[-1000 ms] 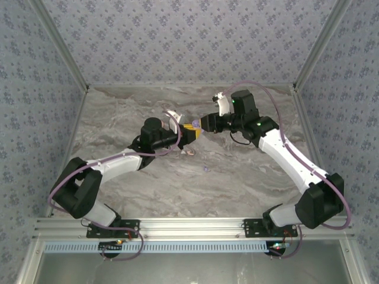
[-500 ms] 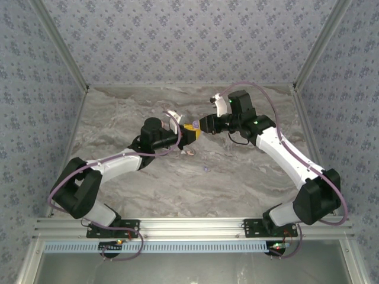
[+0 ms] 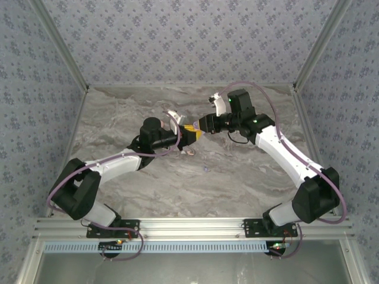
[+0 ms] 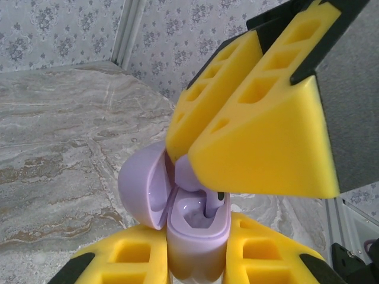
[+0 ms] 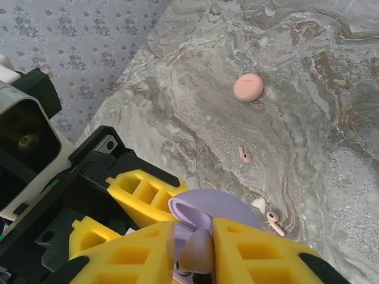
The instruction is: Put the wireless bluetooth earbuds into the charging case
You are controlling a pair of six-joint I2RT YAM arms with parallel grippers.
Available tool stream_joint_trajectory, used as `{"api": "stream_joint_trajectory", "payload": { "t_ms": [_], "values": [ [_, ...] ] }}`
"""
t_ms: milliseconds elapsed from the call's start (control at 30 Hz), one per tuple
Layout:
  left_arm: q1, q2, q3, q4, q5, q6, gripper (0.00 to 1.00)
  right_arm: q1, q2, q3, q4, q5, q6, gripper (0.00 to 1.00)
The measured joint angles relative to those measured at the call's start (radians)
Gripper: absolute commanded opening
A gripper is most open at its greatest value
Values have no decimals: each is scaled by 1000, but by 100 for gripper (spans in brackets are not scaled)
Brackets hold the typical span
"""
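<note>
Lilac charging case [image 4: 198,234], lid open, sits clamped in the left hand [image 4: 198,260] at lower centre, its base cut off. Above it the right hand [image 5: 193,239] pinches an earbud [image 5: 195,248], largely hidden between its pads. A pink earbud [image 5: 244,155] lies on the desk [image 5: 320,106], mid-right.

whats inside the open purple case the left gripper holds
The case shows a glossy lilac hollow, with an earbud reaching down into it from the right gripper. That gripper's yellow fingers cover the rest of the inside, so a second earbud there cannot be ruled out.
</note>
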Motion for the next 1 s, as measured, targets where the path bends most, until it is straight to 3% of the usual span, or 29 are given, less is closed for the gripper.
{"api": "stream_joint_trajectory", "payload": {
  "t_ms": [100, 333, 433, 1000],
  "values": [
    [0, 0, 0, 0, 6, 1, 11, 0, 9, 14, -12, -11, -11, 27],
    [0, 0, 6, -3, 6, 2, 11, 8, 21, 53, -61, -19, -51, 45],
    [0, 0, 10, -9, 5, 9, 11, 19, 21, 68, -80, 3, -66, 47],
    [0, 0, 17, -41, -2, 41, 10, 66, 21, 111, -135, 151, -99, 50]
  ]
}}
